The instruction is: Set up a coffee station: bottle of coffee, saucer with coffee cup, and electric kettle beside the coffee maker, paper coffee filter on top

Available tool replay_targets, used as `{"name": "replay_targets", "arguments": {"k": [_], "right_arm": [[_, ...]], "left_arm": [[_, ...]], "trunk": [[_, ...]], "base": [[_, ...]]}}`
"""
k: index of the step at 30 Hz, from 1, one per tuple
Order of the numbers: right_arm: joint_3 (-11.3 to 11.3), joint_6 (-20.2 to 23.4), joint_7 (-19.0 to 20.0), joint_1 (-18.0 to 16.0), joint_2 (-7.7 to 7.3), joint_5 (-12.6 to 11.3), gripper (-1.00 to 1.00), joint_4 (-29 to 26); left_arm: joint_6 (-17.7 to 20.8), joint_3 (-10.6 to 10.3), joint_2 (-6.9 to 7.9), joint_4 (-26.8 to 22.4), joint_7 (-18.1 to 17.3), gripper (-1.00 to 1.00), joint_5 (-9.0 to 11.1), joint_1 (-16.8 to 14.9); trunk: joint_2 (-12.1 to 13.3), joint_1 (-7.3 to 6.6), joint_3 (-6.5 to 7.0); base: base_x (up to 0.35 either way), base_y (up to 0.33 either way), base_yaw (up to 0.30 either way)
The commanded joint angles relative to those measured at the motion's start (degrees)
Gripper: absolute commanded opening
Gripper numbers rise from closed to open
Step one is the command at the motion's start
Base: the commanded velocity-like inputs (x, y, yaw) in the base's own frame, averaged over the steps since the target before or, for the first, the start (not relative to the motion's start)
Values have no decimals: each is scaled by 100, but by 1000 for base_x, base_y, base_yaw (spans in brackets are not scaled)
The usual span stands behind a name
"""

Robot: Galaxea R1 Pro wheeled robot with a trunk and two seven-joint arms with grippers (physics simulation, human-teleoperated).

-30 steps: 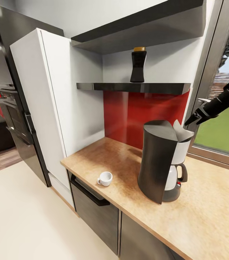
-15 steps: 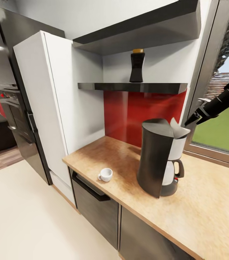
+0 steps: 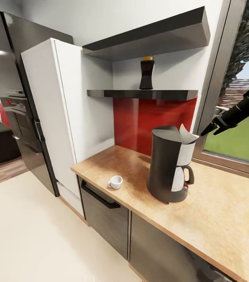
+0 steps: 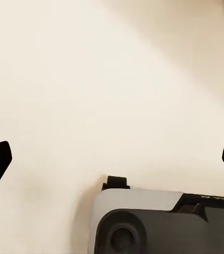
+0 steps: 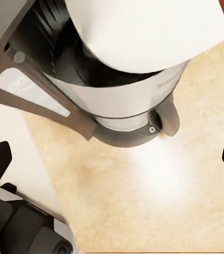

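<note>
on the far bench [image 3: 226, 211] the coffee maker [image 3: 167, 168] wears the paper filter [image 3: 187, 137]. right tool [image 3: 211, 129] hangs released just right of it; a careless sweep could flick that filter off. bottle of coffee [image 3: 147, 73] waits on the shelf [image 3: 140, 94], tall enough to topple. left tool [image 4: 112, 159] is spread wide over floor [image 4: 90, 79].

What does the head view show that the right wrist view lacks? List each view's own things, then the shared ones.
Head view alone: the bottle of coffee upright on the kitchen shelf, and the coffee cup on the kitchen countertop, with no saucer under it.
Right wrist view alone: a close look down into the machine's top, between the open claw's tips.
Both: the coffee maker, the paper coffee filter on top, the countertop.
</note>
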Motion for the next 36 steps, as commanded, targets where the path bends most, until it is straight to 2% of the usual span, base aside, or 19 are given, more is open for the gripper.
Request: {"name": "replay_targets", "arguments": {"k": [1,5,8,11,12,13,15,16,17,18,20,25,29,31,32,33,36], "right_arm": [[-25,58,42,-2,-4,61,100,-15],[-28,50,59,-2,-4,50,100,-36],[-32,45,79,-2,-8,9,100,-256],[-34,45,96,-2,-21,-261,100,-566],[-34,46,99,-2,-30,-381,100,-638],[-34,51,103,-2,-49,-685,100,-771],[-31,54,105,-2,-64,-1048,100,-875],[-20,57,104,2,-78,-1593,100,-979],[-16,58,102,3,-81,-1743,100,-1002],[-5,59,95,6,-80,-1995,100,-1046],[7,69,80,22,-73,-2233,100,-1169],[16,116,55,108,-41,-2449,100,-1607],[18,357,33,194,61,-2803,100,-2004],[19,531,-86,305,271,-3119,100,-2301],[19,556,-149,328,334,-3172,100,-2350],[17,593,-287,363,493,-3251,100,-2420],[9,625,-466,402,793,-3319,100,-2476]], "left_arm": [[-8,10,-1,-8,-2,100,2,1],[-4,10,1,-8,-3,100,2,1],[-2,10,1,-8,-4,100,3,1],[-1,10,2,-8,-3,100,4,1],[-1,10,2,-8,-3,100,4,1],[-1,10,3,-8,-2,100,4,1],[-1,6,3,-8,-2,100,4,1],[-1,5,3,-11,-2,100,4,1],[-1,4,3,-12,-2,100,4,1],[-1,3,3,-17,-2,100,4,1],[-1,2,3,-21,-2,100,4,1],[-1,1,0,-25,-3,100,4,1],[-1,3,1,-25,-5,100,4,1],[-5,7,2,-27,-4,100,4,1],[-6,9,2,-27,-5,100,4,1],[-7,12,3,-27,-4,100,4,1],[-8,15,3,-22,-6,100,1,1]], "trunk": [[-6,-1,-8],[-6,-1,-8],[-6,-1,-8],[-6,-1,-8],[-6,-1,-8],[-6,-1,-8],[-6,-1,-8],[-6,-1,-8],[-6,-1,-8],[-6,-1,-8],[-6,-1,-8],[-6,-1,-8],[-6,-1,-8],[-6,-1,-8],[-6,-1,-8],[-6,-1,-8],[-6,-1,-8]], "base": [[-166,0,0],[-95,0,0],[-22,0,0],[-8,0,0],[-5,0,0],[-3,0,0],[-2,0,0],[-1,0,0],[0,0,0],[0,0,0],[0,0,0],[0,0,0],[0,0,0],[0,0,0],[0,0,0],[0,0,0],[0,0,0]]}}
